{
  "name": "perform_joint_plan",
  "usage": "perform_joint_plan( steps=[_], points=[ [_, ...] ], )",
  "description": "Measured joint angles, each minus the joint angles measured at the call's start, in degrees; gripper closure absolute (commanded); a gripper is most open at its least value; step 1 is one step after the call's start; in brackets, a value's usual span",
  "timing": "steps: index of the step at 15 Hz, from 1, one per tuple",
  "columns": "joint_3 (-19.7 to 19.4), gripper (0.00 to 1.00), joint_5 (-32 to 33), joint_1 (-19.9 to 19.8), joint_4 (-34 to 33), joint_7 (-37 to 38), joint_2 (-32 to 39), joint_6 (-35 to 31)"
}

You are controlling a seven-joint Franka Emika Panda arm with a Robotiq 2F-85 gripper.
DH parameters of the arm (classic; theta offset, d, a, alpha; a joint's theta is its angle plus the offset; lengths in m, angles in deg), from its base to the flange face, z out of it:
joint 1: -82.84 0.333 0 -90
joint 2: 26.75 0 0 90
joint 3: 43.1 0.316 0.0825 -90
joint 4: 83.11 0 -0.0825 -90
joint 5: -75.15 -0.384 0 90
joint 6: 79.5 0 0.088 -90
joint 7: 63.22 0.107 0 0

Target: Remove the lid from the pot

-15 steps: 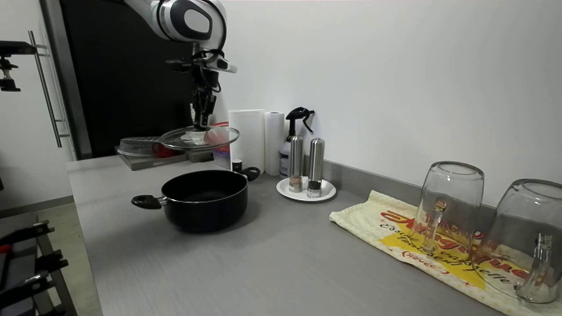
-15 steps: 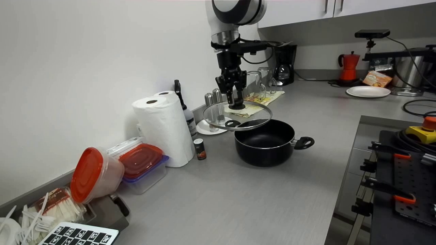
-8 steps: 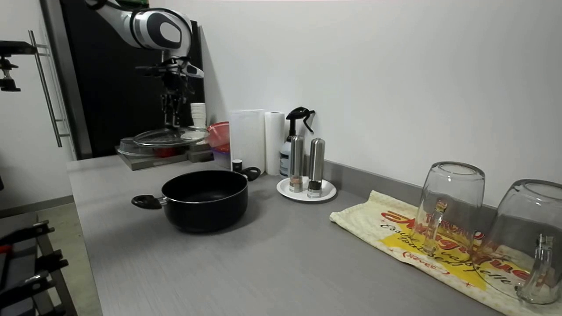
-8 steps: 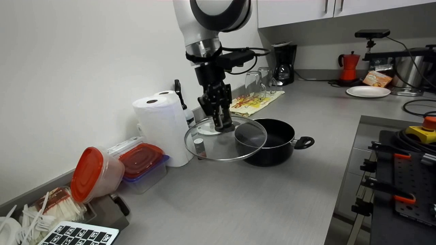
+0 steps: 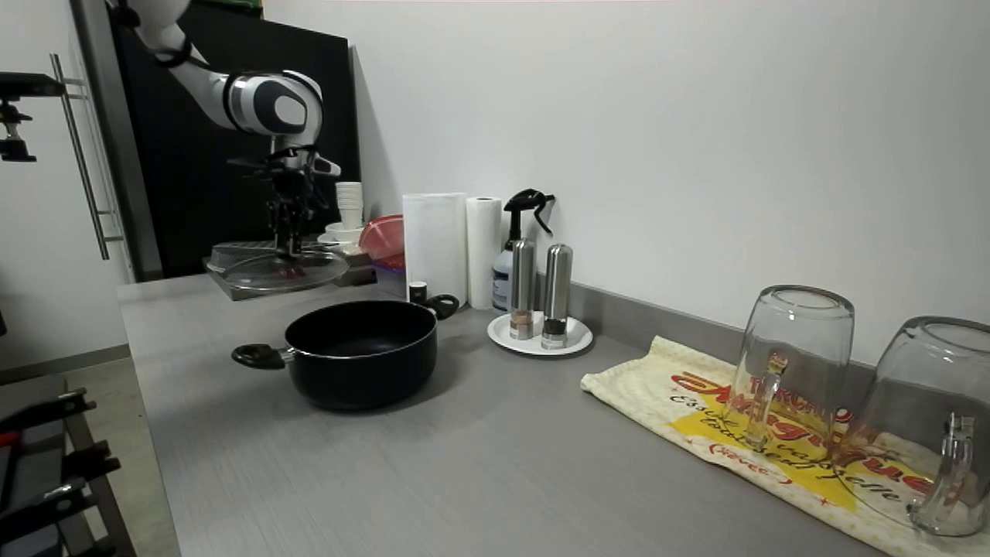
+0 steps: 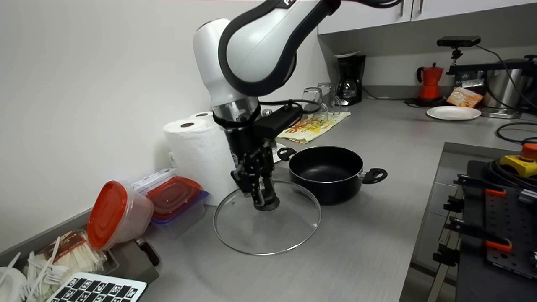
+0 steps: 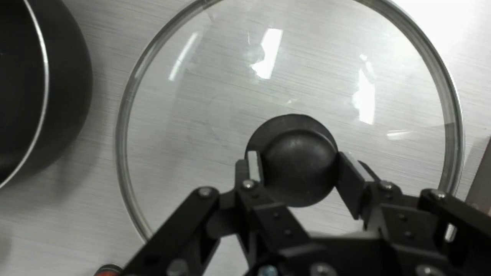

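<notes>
The lid is clear glass with a metal rim and a black centre knob; it shows in both exterior views [image 5: 325,271] [image 6: 289,235] and the wrist view [image 7: 215,88]. My gripper [image 7: 297,168] has its fingers on both sides of the knob and is shut on it; it also shows in both exterior views [image 5: 288,251] [image 6: 264,201]. The lid is off the pot, out beside it, low over the counter; I cannot tell whether it touches. The black pot [image 5: 363,379] [image 6: 327,186] stands uncovered, its inside visible. Its wall shows at the left of the wrist view [image 7: 71,76].
Paper towel rolls [image 6: 197,155] and plastic tubs with red lids [image 6: 119,214] stand along the wall. A small jar [image 5: 418,292] stands by the rolls. Two mills on a white plate [image 5: 576,340] and glass mugs on a cloth [image 5: 681,402] lie beyond the pot.
My gripper has carried the lid sideways away from above the pot's far side and then lowered it towards the counter. The pot has not moved.
</notes>
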Motion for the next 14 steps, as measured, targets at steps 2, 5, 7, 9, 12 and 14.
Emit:
perform_joint_plan(
  steps=[2, 5, 7, 9, 12, 14],
  points=[
    [-0.3, 0.75, 0.1, 0.1, -1.9, 0.1, 3.3, -1.3],
    [-1.1, 0.75, 0.3, 0.3, -4.8, 0.3, 7.9, -2.2],
    [-1.4, 0.75, 0.3, 0.4, -6.8, 1.4, 10.3, -2.3],
    [-1.6, 0.75, 0.3, 0.7, -8.4, 2.1, 12.2, -2.4],
    [-2.0, 0.75, 0.4, 1.8, -10.3, 2.9, 14.4, -2.4],
    [-2.6, 0.75, 0.7, 2.7, -11.2, 3.6, 15.7, -2.4]
  ],
)
